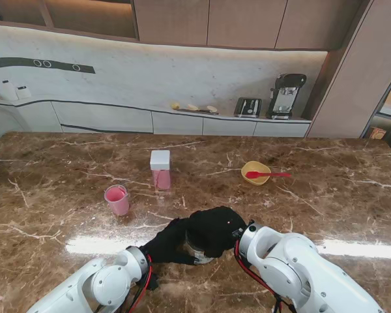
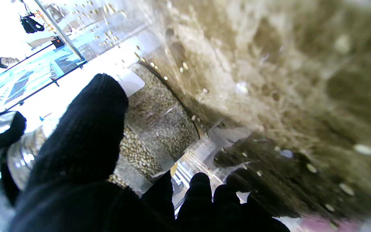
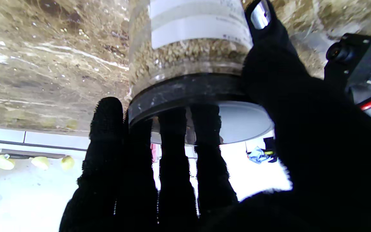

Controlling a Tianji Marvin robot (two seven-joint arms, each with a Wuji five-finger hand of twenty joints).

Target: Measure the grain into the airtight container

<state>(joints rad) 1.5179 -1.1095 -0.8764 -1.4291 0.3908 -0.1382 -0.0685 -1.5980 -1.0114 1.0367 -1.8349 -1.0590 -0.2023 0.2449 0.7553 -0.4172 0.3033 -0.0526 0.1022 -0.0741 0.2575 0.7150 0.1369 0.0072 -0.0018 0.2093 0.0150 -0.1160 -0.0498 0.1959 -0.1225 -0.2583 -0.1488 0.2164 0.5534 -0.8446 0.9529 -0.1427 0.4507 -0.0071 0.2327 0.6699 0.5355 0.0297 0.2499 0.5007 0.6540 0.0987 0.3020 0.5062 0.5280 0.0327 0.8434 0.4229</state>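
Here the brown marble counter [image 1: 326, 195] carries everything, and both gloved hands meet at its near edge, close to me. The right hand [image 1: 216, 228] lies over the top of a clear jar [image 3: 188, 54], its fingers [image 3: 175, 151] draped across the dark lid [image 3: 185, 91] and the thumb pressed against the glass side beside a white label [image 3: 195, 25]; it is closed on the jar. The left hand [image 1: 168, 242] is open around the same jar lower down, a thick finger lying along the wall and the others curled round the far side, but it does not grip the jar. Through the glass the jar shows pale grain [image 2: 153, 125] packed well up its height. In the stand view the jar is almost wholly hidden beneath the gloves.

Farther from me, near mid-counter, stands a box [image 1: 160, 169] with a white lid and a pink lower part. Just to its left and nearer to me sits a pink cup [image 1: 117, 199]; I cannot tell what is in it. To the right, well apart, a yellow bowl [image 1: 255, 172] holds a red spoon [image 1: 268, 175] whose handle sticks out over the rim.
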